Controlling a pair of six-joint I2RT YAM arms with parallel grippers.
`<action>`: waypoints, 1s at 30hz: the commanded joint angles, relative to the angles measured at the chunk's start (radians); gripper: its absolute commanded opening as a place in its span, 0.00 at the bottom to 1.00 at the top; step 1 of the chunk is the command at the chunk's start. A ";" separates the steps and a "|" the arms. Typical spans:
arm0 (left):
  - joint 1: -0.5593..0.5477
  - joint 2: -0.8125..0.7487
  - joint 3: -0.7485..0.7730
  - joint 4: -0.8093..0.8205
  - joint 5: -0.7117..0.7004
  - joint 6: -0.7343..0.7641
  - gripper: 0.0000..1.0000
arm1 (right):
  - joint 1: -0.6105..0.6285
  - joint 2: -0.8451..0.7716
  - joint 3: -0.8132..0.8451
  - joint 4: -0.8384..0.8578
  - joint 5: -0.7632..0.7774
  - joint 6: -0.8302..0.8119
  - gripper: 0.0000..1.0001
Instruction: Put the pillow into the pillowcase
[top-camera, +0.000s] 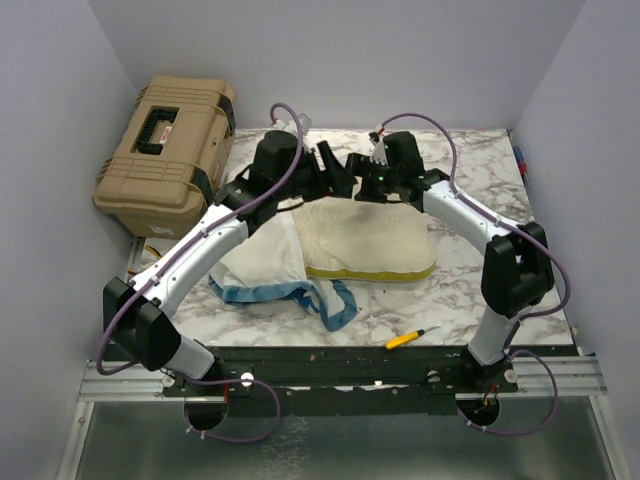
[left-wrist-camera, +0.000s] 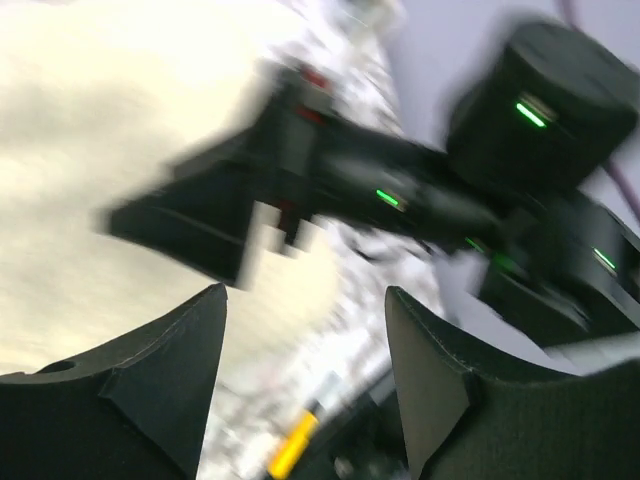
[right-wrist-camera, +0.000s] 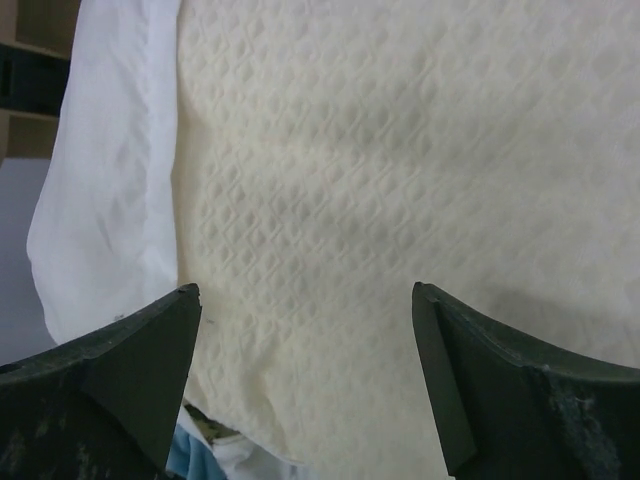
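Note:
The cream quilted pillow (top-camera: 365, 240) lies mid-table, its mustard band along the near edge. Its dimpled face fills the right wrist view (right-wrist-camera: 400, 200). The pillowcase (top-camera: 265, 265) lies to its left, white inside showing, blue ruffled trim at the near edge. It shows as white fabric in the right wrist view (right-wrist-camera: 105, 200), beside the pillow's left side. My left gripper (top-camera: 335, 172) and right gripper (top-camera: 368, 182) hover close together over the pillow's far edge. Both are open and empty. The left wrist view is blurred; it shows the pillow (left-wrist-camera: 90, 180) and the right gripper (left-wrist-camera: 220, 225).
A tan hard case (top-camera: 165, 150) stands at the far left beside the marble table (top-camera: 480, 170). A yellow-handled tool (top-camera: 412, 338) lies near the front edge; it also shows in the left wrist view (left-wrist-camera: 290, 448). Grey walls enclose the table.

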 joint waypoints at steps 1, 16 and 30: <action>0.150 0.086 0.111 -0.130 -0.244 0.150 0.66 | -0.007 0.108 0.160 -0.087 0.081 -0.077 0.92; 0.328 0.800 0.739 -0.558 -0.508 0.335 0.65 | -0.035 0.111 0.008 -0.183 0.138 -0.085 0.92; 0.106 1.069 0.894 -0.401 -0.107 0.209 0.58 | -0.216 -0.098 -0.396 -0.025 -0.180 0.147 0.93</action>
